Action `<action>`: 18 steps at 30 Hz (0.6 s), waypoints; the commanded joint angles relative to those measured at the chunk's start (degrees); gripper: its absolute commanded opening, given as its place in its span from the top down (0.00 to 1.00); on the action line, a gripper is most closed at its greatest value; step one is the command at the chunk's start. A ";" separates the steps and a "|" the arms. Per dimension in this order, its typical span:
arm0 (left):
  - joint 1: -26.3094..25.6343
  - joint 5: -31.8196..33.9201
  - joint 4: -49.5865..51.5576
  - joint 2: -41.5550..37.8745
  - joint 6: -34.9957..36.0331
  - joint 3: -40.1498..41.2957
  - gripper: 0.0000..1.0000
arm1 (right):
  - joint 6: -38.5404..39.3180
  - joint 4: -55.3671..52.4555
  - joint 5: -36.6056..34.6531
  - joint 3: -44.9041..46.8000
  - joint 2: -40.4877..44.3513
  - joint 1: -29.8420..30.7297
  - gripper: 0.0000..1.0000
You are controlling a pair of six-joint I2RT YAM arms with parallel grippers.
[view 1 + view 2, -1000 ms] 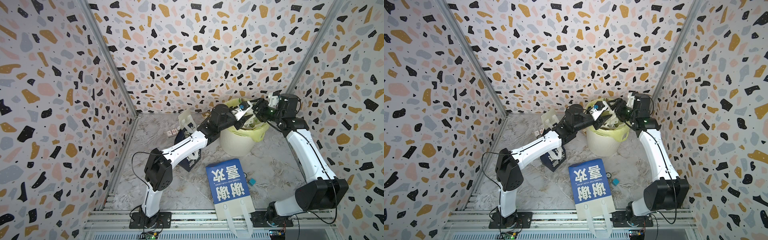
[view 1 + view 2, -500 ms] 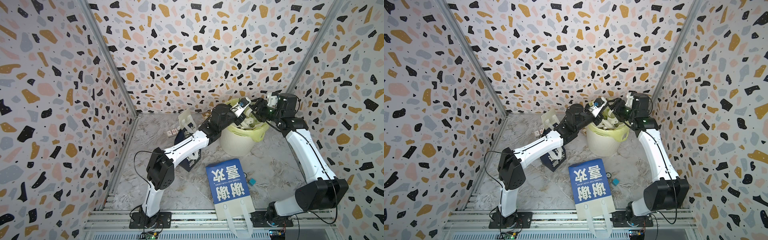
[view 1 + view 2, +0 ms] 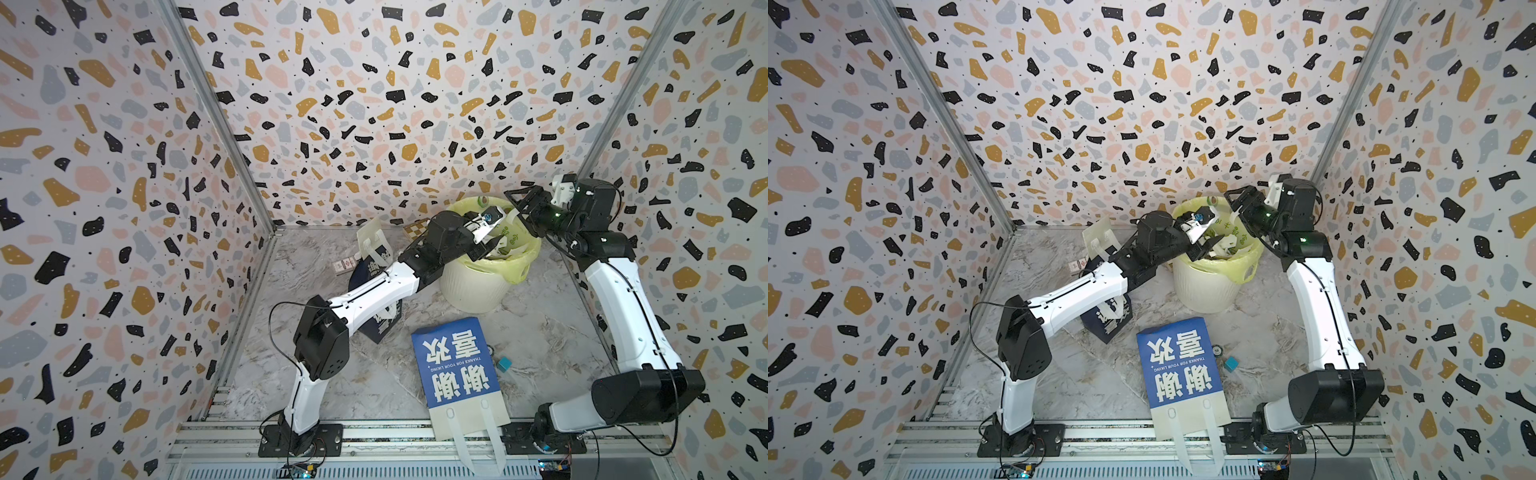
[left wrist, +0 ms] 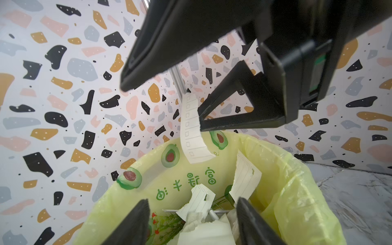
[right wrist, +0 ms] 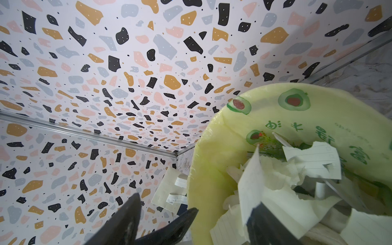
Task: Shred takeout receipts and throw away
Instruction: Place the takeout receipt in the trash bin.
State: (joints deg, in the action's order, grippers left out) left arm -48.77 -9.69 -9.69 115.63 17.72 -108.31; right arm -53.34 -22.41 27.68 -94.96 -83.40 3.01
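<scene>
Since half a second before, the left gripper (image 4: 192, 203) had stayed at the bin's (image 3: 469, 291) 8 o'clock rim and was spread wide, empty. The right gripper was parted too; a receipt strip (image 4: 192, 135) was stuck to one finger, above torn pieces (image 4: 201, 199) lying in the bin.
</scene>
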 commanded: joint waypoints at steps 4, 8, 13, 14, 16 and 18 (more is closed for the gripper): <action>-0.85 -2.30 -2.36 1.58 -0.84 -3.60 0.31 | -3.31 1.38 1.41 1.47 3.67 2.11 0.22; -0.82 -0.66 -3.65 2.76 -2.61 -4.76 0.43 | -4.88 2.30 1.81 2.60 4.30 3.19 0.23; -0.84 1.98 -5.02 3.54 -3.11 -4.71 0.66 | -5.62 2.20 1.33 3.39 5.23 4.03 0.23; -0.85 3.00 -5.19 3.61 -2.99 -4.72 0.74 | -5.63 2.20 0.94 3.69 5.57 4.03 0.23; -0.75 4.81 -5.59 3.55 -2.82 -4.65 0.89 | -5.11 1.49 -0.41 3.99 6.10 4.02 0.23; -0.81 7.47 -5.68 3.46 -2.18 -4.80 1.00 | -4.71 0.89 -1.29 4.21 6.57 4.01 0.23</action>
State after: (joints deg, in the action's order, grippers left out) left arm -49.30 -6.26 -10.90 119.26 15.46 -111.39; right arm -58.50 -20.99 27.66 -90.85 -79.05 6.57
